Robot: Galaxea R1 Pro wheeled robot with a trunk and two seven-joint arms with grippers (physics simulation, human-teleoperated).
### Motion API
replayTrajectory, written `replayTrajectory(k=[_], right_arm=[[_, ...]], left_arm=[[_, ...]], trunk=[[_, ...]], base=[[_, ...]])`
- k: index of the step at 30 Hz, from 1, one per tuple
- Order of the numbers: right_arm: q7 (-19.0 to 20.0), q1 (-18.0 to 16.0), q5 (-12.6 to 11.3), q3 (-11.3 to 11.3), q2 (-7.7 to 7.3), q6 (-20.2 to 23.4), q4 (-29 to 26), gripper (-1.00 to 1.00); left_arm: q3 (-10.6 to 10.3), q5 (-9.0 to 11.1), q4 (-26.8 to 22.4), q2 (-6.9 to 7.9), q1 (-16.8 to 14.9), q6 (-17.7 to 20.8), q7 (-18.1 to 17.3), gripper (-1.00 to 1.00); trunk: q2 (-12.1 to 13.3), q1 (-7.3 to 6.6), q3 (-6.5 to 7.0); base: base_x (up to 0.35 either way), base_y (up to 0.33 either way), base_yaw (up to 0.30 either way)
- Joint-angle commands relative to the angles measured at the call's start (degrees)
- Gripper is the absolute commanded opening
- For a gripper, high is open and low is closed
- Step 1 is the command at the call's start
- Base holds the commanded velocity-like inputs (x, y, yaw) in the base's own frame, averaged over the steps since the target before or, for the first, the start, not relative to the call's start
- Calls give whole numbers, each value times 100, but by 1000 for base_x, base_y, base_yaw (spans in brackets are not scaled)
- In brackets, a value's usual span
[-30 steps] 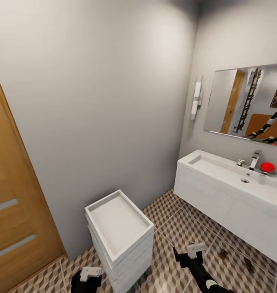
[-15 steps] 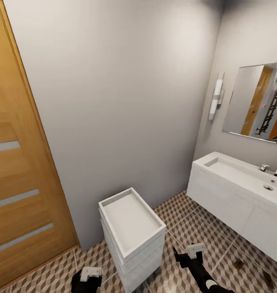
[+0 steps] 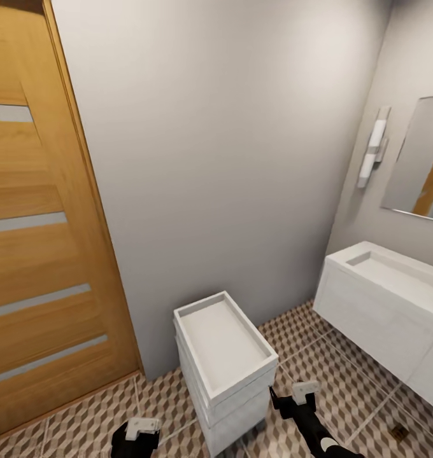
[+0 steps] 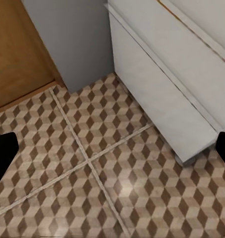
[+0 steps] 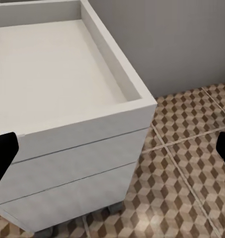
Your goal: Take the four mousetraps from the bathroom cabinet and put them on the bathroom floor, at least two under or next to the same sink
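The bathroom floor (image 3: pixel 344 381) of cube-patterned tiles runs along the bottom of the head view and also lies under both wrist cameras (image 4: pixel 92 148). A small flat brown thing (image 3: pixel 398 432), probably one of the mousetraps, lies on the tiles in front of the sink (image 3: pixel 395 286). The cabinet is in view. My left gripper (image 3: pixel 137 437) hangs low at the bottom left, open over bare tiles (image 4: pixel 112 153). My right gripper (image 3: pixel 296 399) is open too, beside a white drawer unit (image 5: pixel 67 99). Nothing sits between either pair of fingers.
A white drawer unit (image 3: pixel 226 356) with a shallow tray top stands against the grey wall (image 3: pixel 229 159), between my arms. A pale wooden door (image 3: pixel 38 254) fills the left. Mirror (image 3: pixel 420 159) and wall lamp (image 3: pixel 372 149) hang at the right.
The camera has swung left: the door takes up more of the picture, while sink, mirror and drawer unit have slid right. Both grippers keep their place in the picture.
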Motion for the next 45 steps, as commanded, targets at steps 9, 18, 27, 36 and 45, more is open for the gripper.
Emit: replayTrajectory(k=[9,18,27,36,45], right_arm=[[1,-5,9,17,0,-18,3,100],[1,-5,9,17,0,-18,3,100],[1,-5,9,17,0,-18,5,100],[1,-5,9,17,6,-18,4,100],[1,-5,9,17,8,-18,3,100]], left_arm=[[-46,27,26,-6,-12,-34,24,100],[-48,27,26,-6,-9,-34,29,100],[-47,27,26,-6,-8,-34,32,100],[-49,27,26,-6,-8,-34,33,100],[-50,27,26,-6,-8,-34,33,100]], trunk=[[-14,4,-54],[-14,4,-95],[-14,4,-136],[-14,4,-176],[-14,4,-217]], base=[[0,0,231],[0,0,231],[0,0,231],[0,0,231],[0,0,231]])
